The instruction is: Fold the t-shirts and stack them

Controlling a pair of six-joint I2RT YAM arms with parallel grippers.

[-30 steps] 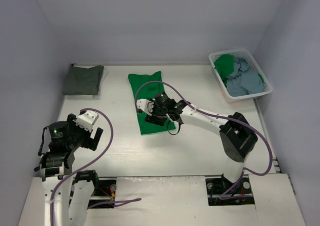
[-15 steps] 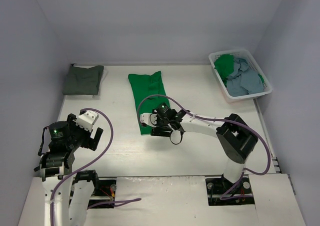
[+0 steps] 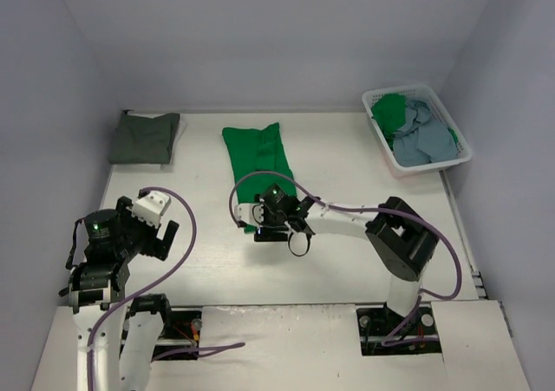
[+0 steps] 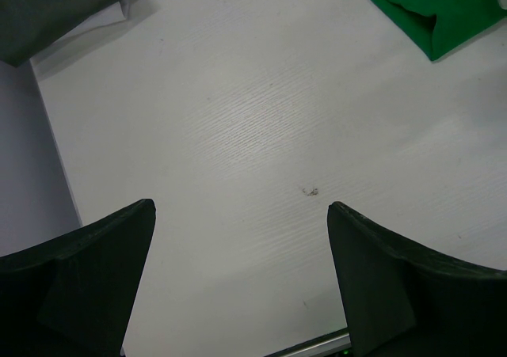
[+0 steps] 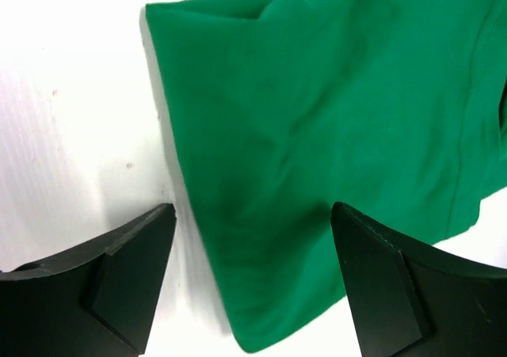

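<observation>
The bright green cloth t-shirt (image 3: 256, 161), a long strip, lies mid-table with its long axis running away from the bases; the right gripper (image 3: 263, 220) hangs over its near end, far nearer than the left gripper (image 3: 162, 237). From the left wrist, the left jaws gape, empty, over the white wood-grain table (image 4: 261, 135). From the right wrist, the spread, empty jaws straddle the shirt's near corner, with bare tabletop to the left.

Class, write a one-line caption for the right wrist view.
Open right gripper above an edge of the green t-shirt on the white table.
</observation>
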